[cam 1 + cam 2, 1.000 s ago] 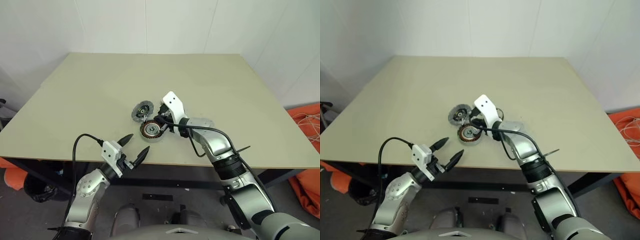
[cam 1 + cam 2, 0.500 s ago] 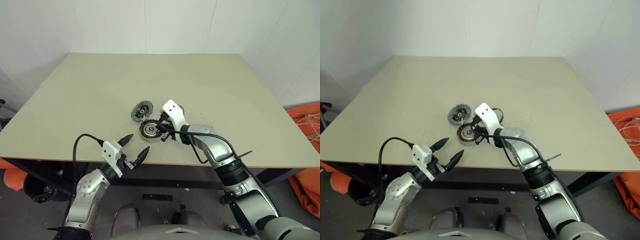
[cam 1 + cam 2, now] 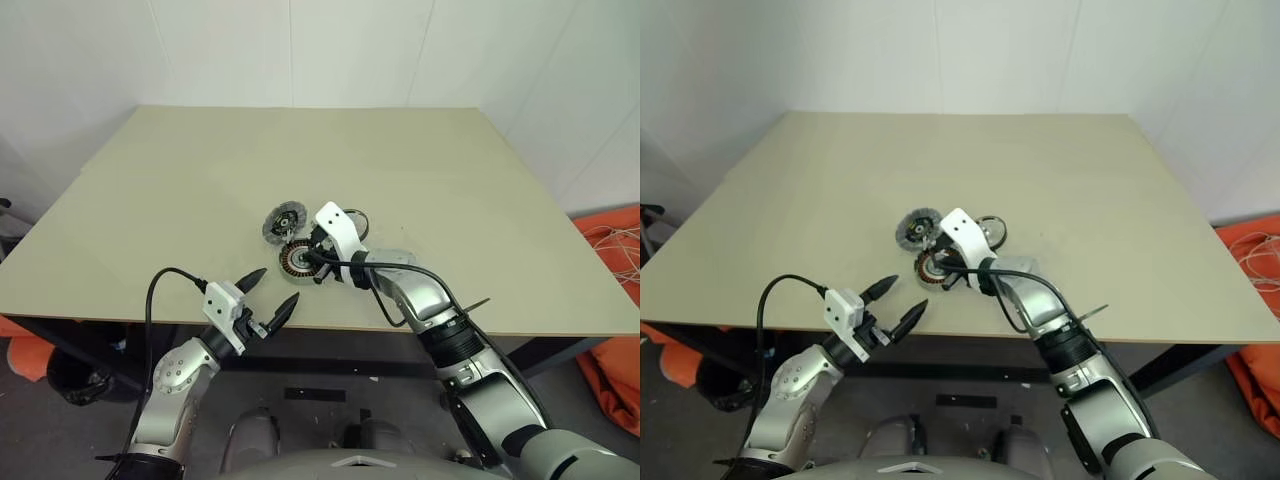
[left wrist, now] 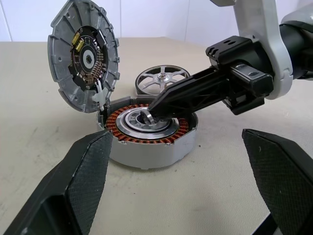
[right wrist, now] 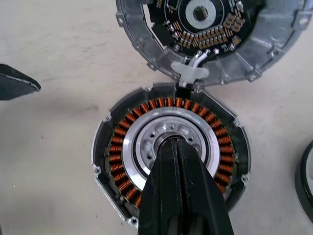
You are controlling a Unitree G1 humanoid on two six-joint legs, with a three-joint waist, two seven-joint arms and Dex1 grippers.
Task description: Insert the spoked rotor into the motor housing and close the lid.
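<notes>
The motor housing point(image 4: 149, 134) shows glossy copper windings around a polished silvery metal centre inside a matt grey cast shell, its lid point(image 4: 84, 54) is dull ribbed grey metal, and the desk point(image 3: 200, 190) looks smooth, matt beige.

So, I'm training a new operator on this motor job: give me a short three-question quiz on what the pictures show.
1. True or false: the lid is closed flat over the housing.
2. Where is the rotor? A) seated in the housing; B) on the table beyond the housing; C) held in the left gripper.
3. Fill in: the right gripper's shut tips sit over the housing's silvery ____.

Key
1. False: it is propped open, tilted up at the housing's edge.
2. B.
3. centre; a small metal ring sits at the tips.
</notes>
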